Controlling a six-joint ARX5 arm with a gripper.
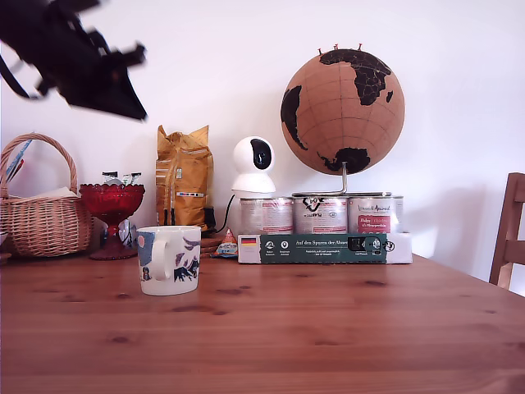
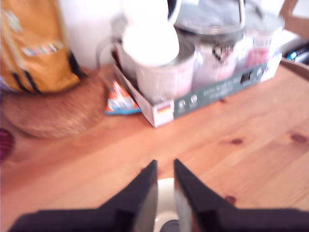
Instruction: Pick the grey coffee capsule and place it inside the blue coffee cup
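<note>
Backdrop: we faced a white wall behind a knotty wooden table, its front half bare.
Globe: the cork globe stood at two o'clock from the mug, its stand resting on the tins, probably to keep it steady.
Basket: a wicker basket sat at nine o'clock from the mug. Papers and a pen-like thing stuck out of it.
Carton: a low printed carton held three tins side by side. Their lids were on, so we could not see inside.
Bag: a yellow coffee bag stood upright at twelve o'clock from the mug, against the wall.
Goblet: a red glass goblet stood at ten o'clock from the mug, with small packets showing above its rim.
Cup: the blue coffee cup stood upright, its handle towards us. Its inside was hidden in the exterior view.
Gripper: the gripper hung blurred high at eleven o'clock from the cup, which we judged a carrying height. Its fingers left only a narrow slit.
Capsule: we saw a pale shape with a grey patch low in that slit. We could not tell whether it was the grey coffee capsule held there or the cup seen below.
</note>
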